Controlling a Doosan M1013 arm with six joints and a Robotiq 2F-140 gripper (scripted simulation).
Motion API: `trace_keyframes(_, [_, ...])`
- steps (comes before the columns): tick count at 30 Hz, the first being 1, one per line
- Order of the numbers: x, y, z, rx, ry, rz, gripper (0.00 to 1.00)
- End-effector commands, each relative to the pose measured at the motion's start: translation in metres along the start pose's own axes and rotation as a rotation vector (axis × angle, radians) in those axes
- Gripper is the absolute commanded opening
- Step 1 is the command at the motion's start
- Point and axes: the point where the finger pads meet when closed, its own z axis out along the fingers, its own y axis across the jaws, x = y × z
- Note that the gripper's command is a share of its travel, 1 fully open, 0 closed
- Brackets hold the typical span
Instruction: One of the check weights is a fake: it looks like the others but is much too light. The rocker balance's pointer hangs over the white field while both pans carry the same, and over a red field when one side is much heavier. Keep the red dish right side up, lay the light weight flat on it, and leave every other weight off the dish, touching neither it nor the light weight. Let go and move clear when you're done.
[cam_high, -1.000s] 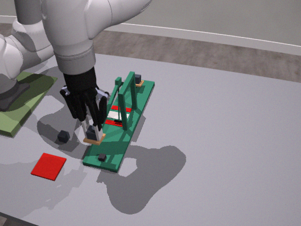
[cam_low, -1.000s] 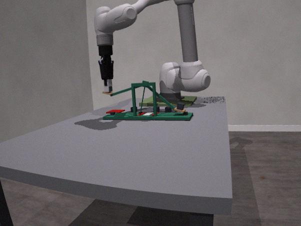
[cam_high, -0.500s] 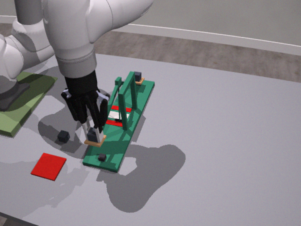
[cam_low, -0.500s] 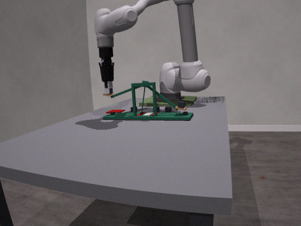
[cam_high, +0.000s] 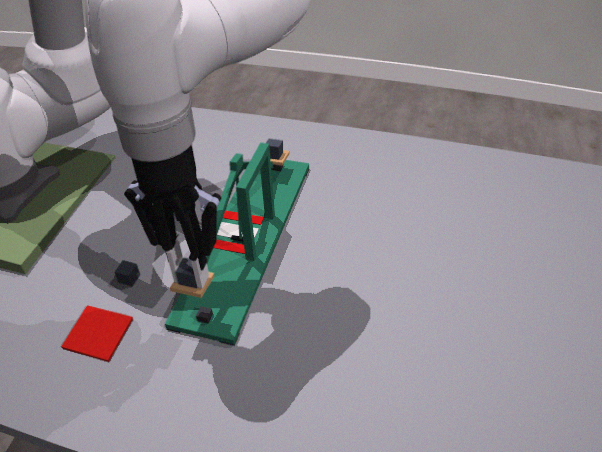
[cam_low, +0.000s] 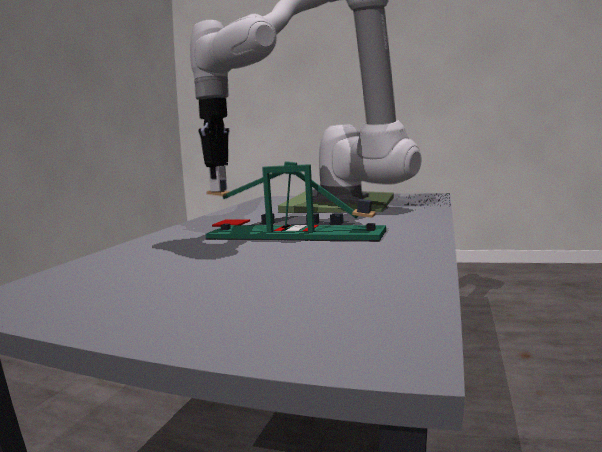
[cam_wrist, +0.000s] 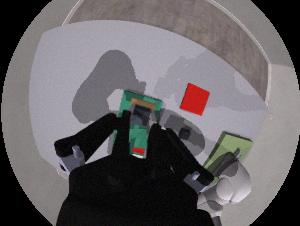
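My claw (cam_high: 189, 266) clenched on a dark weight (cam_high: 185, 273) at the raised near pan (cam_high: 192, 288) of the green balance (cam_high: 280, 185), second weight (cam_high: 274, 146) on the lowered far pan, third weight (cam_high: 127, 273) on the table (cam_high: 425, 280) just left, red dish (cam_high: 97, 332) nearby, bare.

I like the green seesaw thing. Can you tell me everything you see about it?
The green balance is a long flat base lying on the grey table, with an upright frame in the middle and a tilted beam. Each beam end carries a small tan pan. The near pan is up high, with a dark weight on it between the fingers of the hand. The far pan is down low, holding another dark block. Red and white fields are painted on the base.
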Motion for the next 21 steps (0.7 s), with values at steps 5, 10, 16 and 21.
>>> trace_keyframes(5, [-0.002,0.0,0.006,0.0,0.0,0.0,0.24])
trace_keyframes(10, [-0.002,0.0,0.008,0.0,0.0,0.0,0.24])
trace_keyframes(16, [-0.003,0.0,0.013,0.0,0.0,0.0,0.24])
trace_keyframes(21, [-0.005,0.0,0.018,0.0,0.0,0.0,0.24])
